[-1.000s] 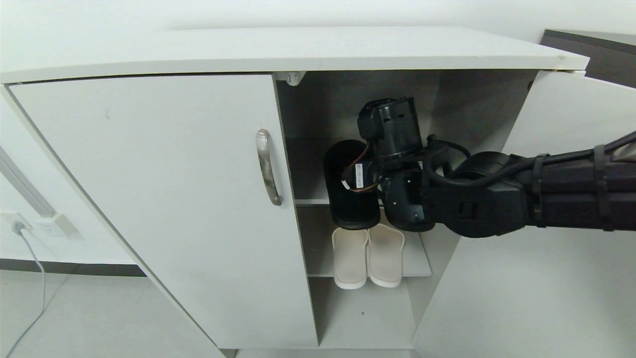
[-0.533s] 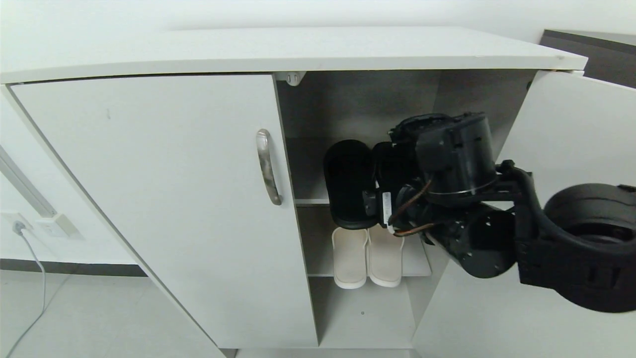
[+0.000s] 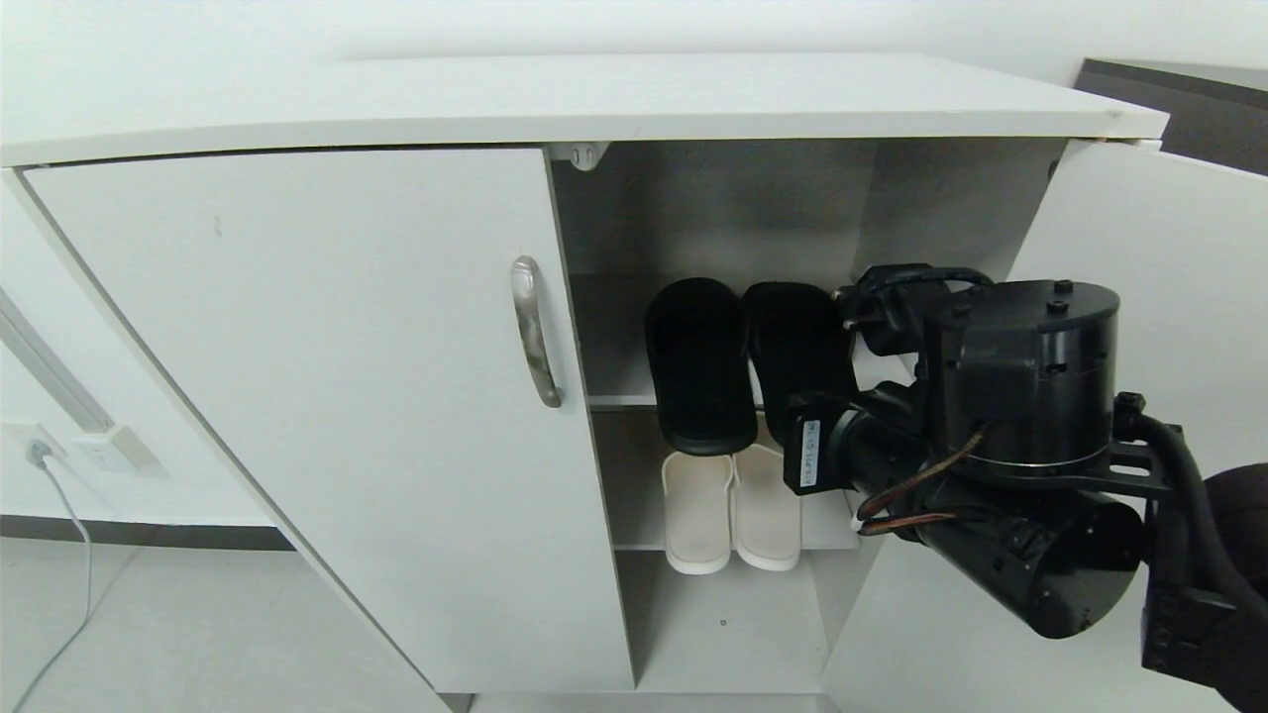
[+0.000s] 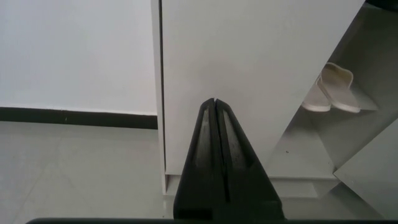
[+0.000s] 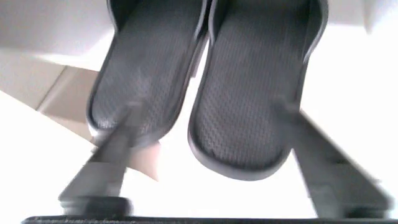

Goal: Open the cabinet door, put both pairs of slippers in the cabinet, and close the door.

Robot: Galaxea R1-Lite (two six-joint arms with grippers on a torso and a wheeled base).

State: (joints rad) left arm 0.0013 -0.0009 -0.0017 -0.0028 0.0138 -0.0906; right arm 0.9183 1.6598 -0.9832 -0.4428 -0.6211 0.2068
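My right tool (image 5: 208, 111) is closing, just near of the black pair (image 3: 703, 366) on the upper shelf (image 3: 614, 386), heels overhanging its edge; the door (image 3: 1139, 277) may catch them on closing.

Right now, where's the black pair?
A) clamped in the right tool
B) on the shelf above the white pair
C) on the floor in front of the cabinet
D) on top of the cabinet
B: the black slippers lie side by side on the shelf directly above the white slippers, and the right tool is closing.
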